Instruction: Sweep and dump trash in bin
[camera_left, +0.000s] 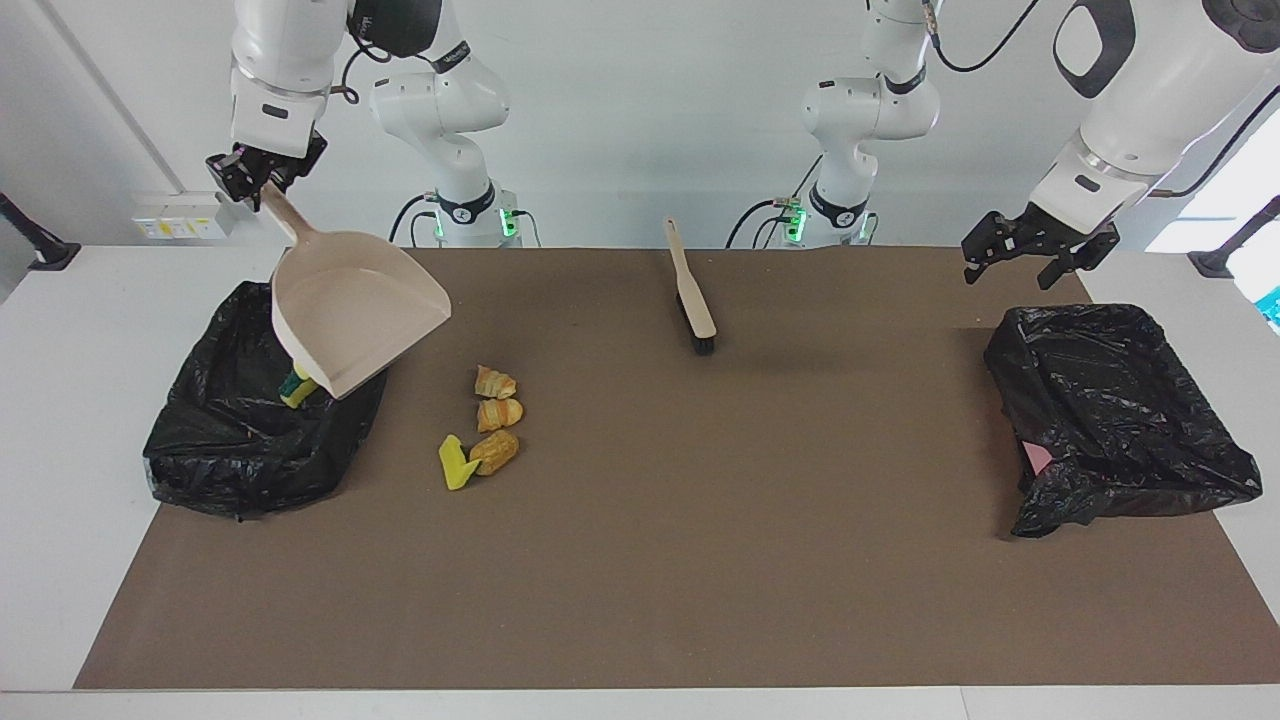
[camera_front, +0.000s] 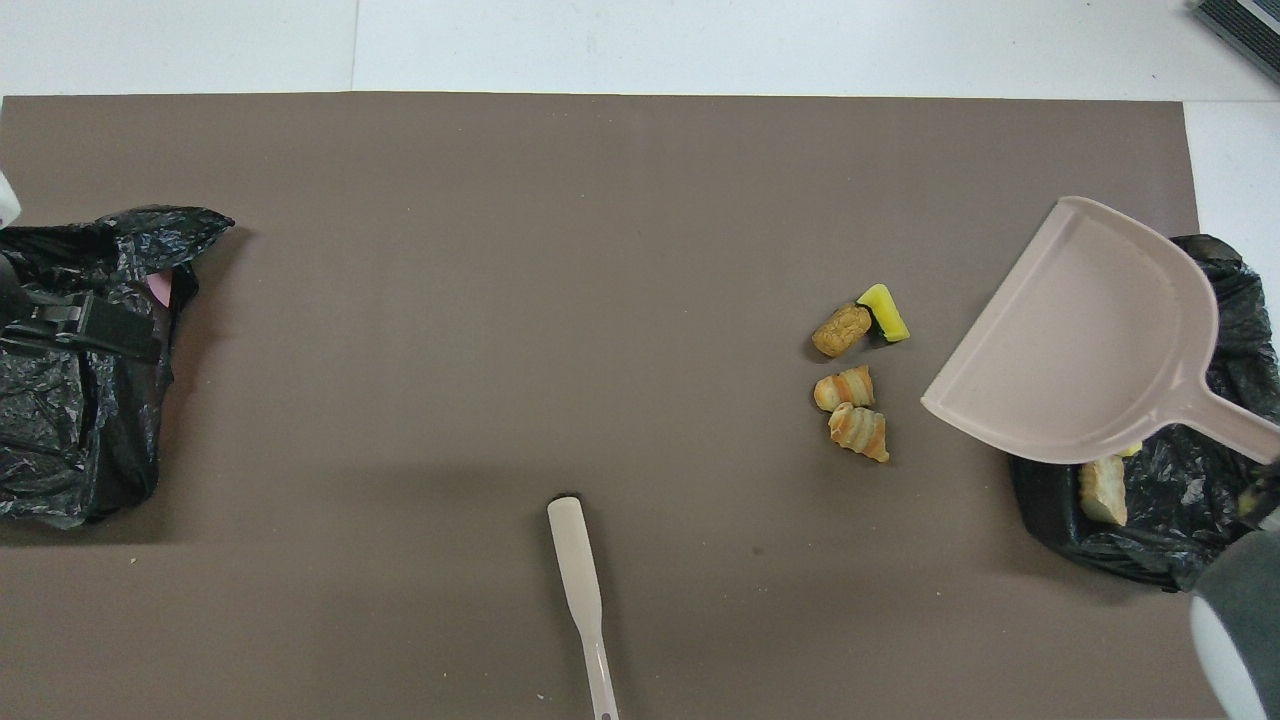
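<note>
Several trash pieces lie together on the brown mat: croissant-like lumps (camera_left: 497, 413) (camera_front: 845, 388) and a yellow sponge scrap (camera_left: 455, 462) (camera_front: 885, 312). More trash sits in the black-lined bin (camera_left: 230, 450) (camera_front: 1150, 540) at the right arm's end: a sponge scrap (camera_left: 297, 388) and a bread lump (camera_front: 1100, 490). My right gripper (camera_left: 258, 185) is shut on the handle of the beige dustpan (camera_left: 350, 310) (camera_front: 1090, 340). The dustpan hangs tilted and empty over that bin's edge. My left gripper (camera_left: 1030, 245) is open and holds nothing, raised above the mat's corner.
A beige brush (camera_left: 692, 290) (camera_front: 580, 590) with black bristles lies on the mat close to the robots, midway between the arms. A second black-lined bin (camera_left: 1120, 420) (camera_front: 70, 420) sits at the left arm's end.
</note>
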